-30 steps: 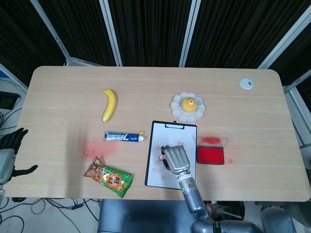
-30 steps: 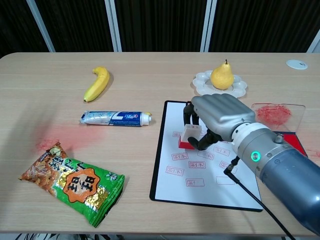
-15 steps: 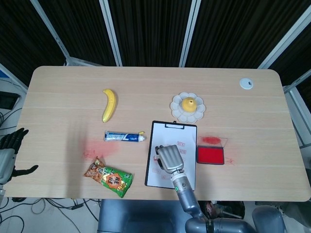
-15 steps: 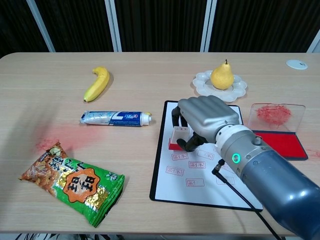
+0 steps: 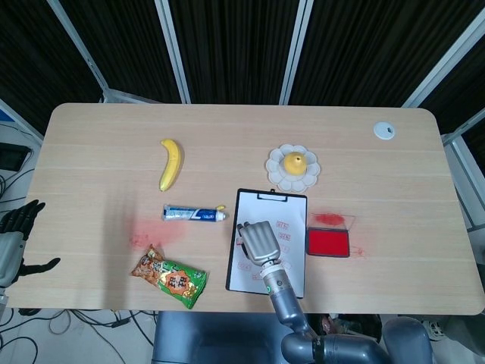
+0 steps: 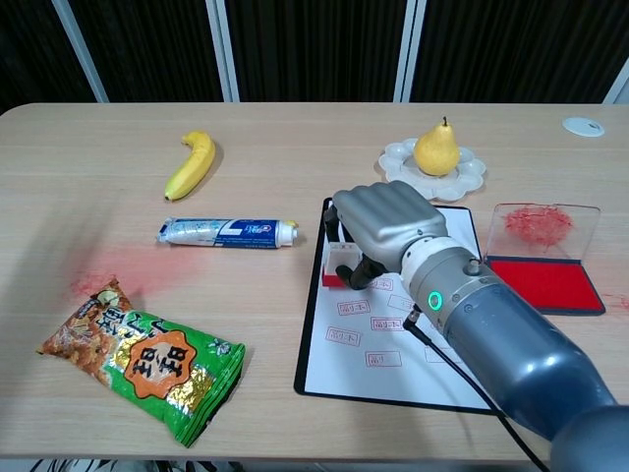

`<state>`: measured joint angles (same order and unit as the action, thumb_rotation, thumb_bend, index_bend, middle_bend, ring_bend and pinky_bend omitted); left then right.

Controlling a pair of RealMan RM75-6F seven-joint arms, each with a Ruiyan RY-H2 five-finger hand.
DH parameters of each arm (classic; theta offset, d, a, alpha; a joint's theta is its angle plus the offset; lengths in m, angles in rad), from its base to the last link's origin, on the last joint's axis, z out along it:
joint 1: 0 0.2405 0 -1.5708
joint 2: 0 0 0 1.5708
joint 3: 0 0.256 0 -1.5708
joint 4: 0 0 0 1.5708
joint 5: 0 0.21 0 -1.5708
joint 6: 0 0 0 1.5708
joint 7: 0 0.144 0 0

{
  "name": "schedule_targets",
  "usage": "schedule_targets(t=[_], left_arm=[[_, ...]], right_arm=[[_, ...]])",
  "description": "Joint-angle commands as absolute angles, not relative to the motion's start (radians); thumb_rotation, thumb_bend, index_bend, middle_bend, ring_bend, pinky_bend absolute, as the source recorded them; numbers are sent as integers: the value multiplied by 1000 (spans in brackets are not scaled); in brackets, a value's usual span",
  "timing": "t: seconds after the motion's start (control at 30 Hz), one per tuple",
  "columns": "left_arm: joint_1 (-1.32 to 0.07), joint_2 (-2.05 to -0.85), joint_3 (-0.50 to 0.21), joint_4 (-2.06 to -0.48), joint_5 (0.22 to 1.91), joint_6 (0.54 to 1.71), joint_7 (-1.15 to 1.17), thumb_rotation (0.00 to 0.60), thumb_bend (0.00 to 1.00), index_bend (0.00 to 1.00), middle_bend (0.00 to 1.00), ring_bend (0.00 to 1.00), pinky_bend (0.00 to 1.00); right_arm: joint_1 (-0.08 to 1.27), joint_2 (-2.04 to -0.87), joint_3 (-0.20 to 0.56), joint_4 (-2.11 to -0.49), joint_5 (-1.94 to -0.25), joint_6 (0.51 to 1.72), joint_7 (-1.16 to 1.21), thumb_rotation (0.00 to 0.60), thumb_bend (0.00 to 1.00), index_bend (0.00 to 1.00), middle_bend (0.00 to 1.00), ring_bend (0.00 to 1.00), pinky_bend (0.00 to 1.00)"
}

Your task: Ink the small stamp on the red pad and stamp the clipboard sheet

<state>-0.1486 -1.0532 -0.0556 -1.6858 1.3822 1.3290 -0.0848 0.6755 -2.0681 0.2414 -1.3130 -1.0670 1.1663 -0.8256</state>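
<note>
The right hand's fingers [image 6: 346, 218] curl down around the small stamp [image 6: 340, 267], a white block with a red base, and the right hand [image 6: 378, 228] grips it from the right side at the left edge of the clipboard sheet [image 6: 403, 339]. The stamp's base sits at the paper; whether it presses or just skims I cannot tell. Several red boxed marks already dot the sheet below the hand. The clipboard [image 5: 236, 199] lies near the table's front edge, its black clip at the far end. Just to its right sits the red ink pad [image 6: 543, 283], lid tipped open and smeared red.

Beyond the clipboard, a pear [image 6: 438, 149] stands on a scalloped white dish [image 6: 399, 164]. To the left lie a toothpaste tube [image 6: 227, 232], a banana [image 6: 192, 165] and, nearer the front, a green snack bag [image 6: 142, 357] beside a reddish smudge on the wooden table [image 6: 98, 147].

The left hand [image 5: 15, 239] hangs off the table's left end, fingers spread and holding nothing.
</note>
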Motion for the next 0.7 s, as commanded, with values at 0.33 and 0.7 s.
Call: schedule_targets(t=[0.33, 0.7], left_arm=[[-148, -1051, -55, -1688, 1382, 1330, -88, 600, 21, 0, 0, 0, 0], [-148, -1050, -55, -1693, 1382, 1331, -93, 600, 21, 0, 0, 0, 0]], right_arm=[[672, -2076, 233, -1306, -1060, 1171, -818, 600, 741, 918, 814, 887, 883], [671, -2080, 229, -1292, -1058, 1177, -822, 600, 741, 918, 814, 887, 883]])
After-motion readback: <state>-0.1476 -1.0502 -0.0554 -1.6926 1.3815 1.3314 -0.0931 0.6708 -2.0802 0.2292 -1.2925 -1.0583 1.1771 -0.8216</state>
